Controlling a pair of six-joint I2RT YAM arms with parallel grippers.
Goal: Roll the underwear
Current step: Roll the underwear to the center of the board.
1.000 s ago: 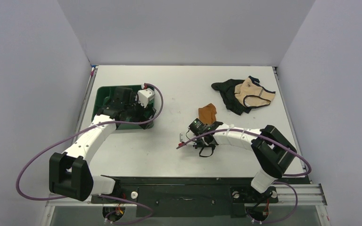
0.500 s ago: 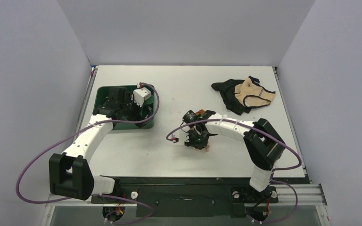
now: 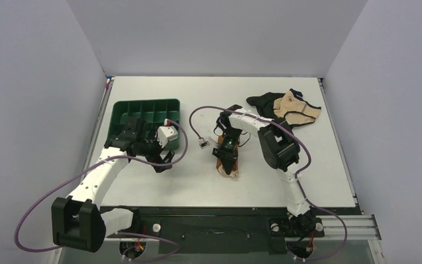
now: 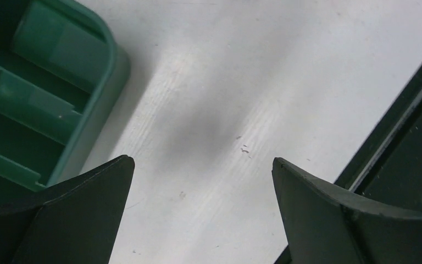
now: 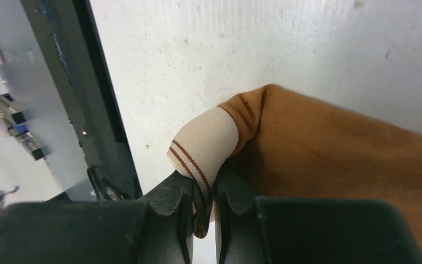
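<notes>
Swinging in from mid-table, my right gripper (image 5: 202, 193) now holds the underwear (image 5: 335, 165) nearer the near edge of the table (image 3: 307, 181), clamped on its cream waistband (image 5: 204, 140), my left gripper (image 4: 200, 209) spread apart beside the green tray (image 4: 107, 52); I judge this the laying-out step, next spreading it flat for rolling.

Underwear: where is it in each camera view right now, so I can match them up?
Top external: the underwear is near picture centre, at the right gripper.
Left wrist: not in view.
Right wrist: the underwear fills the lower right, waistband pinched in the shut jaws.
Shared landmark: the white table, seen in all three.
</notes>
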